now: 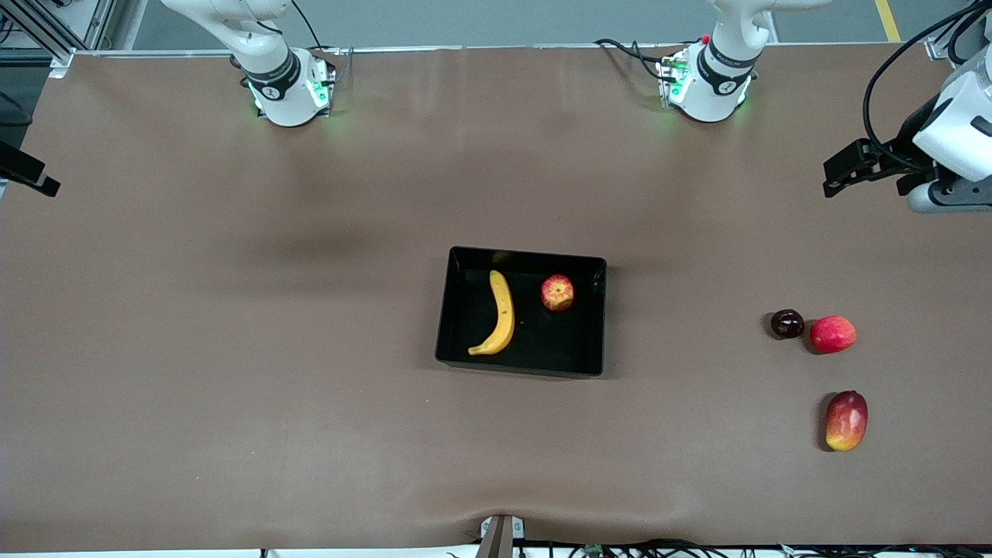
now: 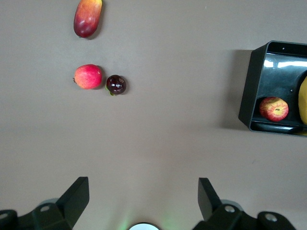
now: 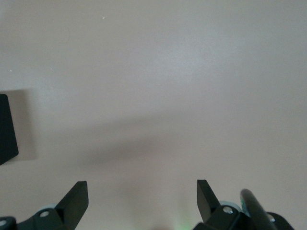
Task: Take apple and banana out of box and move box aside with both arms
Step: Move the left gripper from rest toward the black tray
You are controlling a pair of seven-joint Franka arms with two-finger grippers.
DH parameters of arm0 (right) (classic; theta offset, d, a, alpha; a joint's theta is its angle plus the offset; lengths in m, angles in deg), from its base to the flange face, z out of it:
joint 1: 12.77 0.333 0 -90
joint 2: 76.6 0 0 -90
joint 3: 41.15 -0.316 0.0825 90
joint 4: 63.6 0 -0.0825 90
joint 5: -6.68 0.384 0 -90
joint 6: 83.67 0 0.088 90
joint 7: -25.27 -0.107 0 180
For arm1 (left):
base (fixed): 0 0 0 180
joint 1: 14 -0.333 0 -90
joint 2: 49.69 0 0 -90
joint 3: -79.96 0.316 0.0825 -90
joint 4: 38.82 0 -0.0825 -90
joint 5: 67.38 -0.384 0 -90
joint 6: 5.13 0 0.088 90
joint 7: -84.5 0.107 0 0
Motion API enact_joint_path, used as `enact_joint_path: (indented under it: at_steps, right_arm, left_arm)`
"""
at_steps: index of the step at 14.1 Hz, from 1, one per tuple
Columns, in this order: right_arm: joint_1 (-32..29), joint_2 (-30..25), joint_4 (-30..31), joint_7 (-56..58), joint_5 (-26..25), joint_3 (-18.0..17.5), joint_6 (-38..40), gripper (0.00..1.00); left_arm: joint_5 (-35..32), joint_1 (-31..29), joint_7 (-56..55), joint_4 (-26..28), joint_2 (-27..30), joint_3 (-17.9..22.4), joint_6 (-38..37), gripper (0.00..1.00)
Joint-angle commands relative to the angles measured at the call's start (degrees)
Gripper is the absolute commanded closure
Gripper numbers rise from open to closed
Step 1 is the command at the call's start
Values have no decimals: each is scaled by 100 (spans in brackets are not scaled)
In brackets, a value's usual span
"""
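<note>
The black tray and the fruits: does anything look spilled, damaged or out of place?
Nothing stands out. The banana and the apple lie apart inside the black tray, which sits flat. Three other fruits rest on the table toward the left arm's end.

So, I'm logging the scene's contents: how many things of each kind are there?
Banana: 1
Apple: 1
Red round fruit: 1
Mango: 1
Dark purple fruit: 1
Black tray: 1
Total: 6

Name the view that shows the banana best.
The front view: the whole banana lies in the box, beside the apple. The left wrist view catches only a yellow sliver at its edge; the right wrist view shows none.
</note>
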Motion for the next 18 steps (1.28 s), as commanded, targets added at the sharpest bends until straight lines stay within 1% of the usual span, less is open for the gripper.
enact_joint_path:
  at_steps: [1,6,7,9,10,11,12,14,15,18]
  right_arm:
    - [-119,79,-153,45,106,-86,67,0]
    - [-127,87,-153,45,106,-86,67,0]
    - [-127,87,-153,45,106,-86,67,0]
    - [-127,87,-153,45,106,-86,67,0]
    - [-127,87,-153,45,106,-86,67,0]
    - [-127,87,-153,45,106,-86,76,0]
    - [-127,87,-144,45,106,-86,76,0]
    - [-127,87,-153,45,106,-86,67,0]
    - [-145,87,-153,45,106,-86,67,0]
    - [-189,122,-161,36,123,-78,59,0]
  left_arm:
    - [-123,11,0,-113,26,-16,-136,0]
    - [-123,73,-17,-148,0,-33,-171,0]
    - [-141,90,-26,-148,-105,-94,-163,0]
    - [-150,125,-96,-148,-176,-374,-102,0]
    - [-106,134,-123,-148,-316,-454,-58,0]
    - [-141,160,-227,-148,-474,-620,38,0]
    - [-141,256,-602,-148,-545,-770,196,0]
    - [-132,414,-1438,-122,-764,-885,434,0]
    - [-141,572,-1633,-121,-887,-947,505,0]
    - [-159,1030,-2257,-95,-1300,-947,1039,0]
